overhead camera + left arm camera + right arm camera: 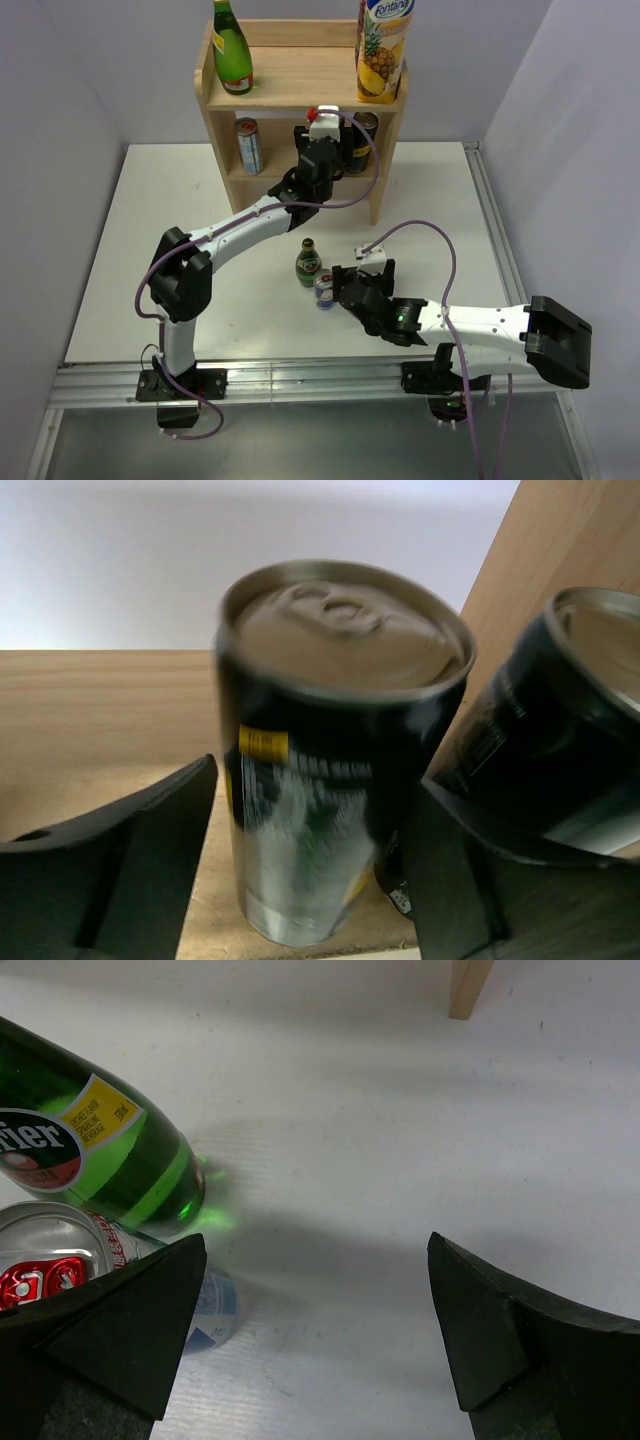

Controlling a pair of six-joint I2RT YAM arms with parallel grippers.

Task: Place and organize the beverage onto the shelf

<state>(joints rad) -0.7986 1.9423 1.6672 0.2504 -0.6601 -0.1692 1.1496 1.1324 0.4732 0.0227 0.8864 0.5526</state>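
Four cans (pixel 324 290), two green bottles (pixel 308 262), one "Fontana" carton (pixel 382 55). Left gripper (pixel 310 780) is spread around a black can (pixel 330 760); right gripper (pixel 315 1245) is spread, empty.

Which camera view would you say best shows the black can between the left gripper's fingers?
The left wrist view: the black can fills it, lid and label visible. From the top external view the left arm hides it; the right wrist view does not include it.
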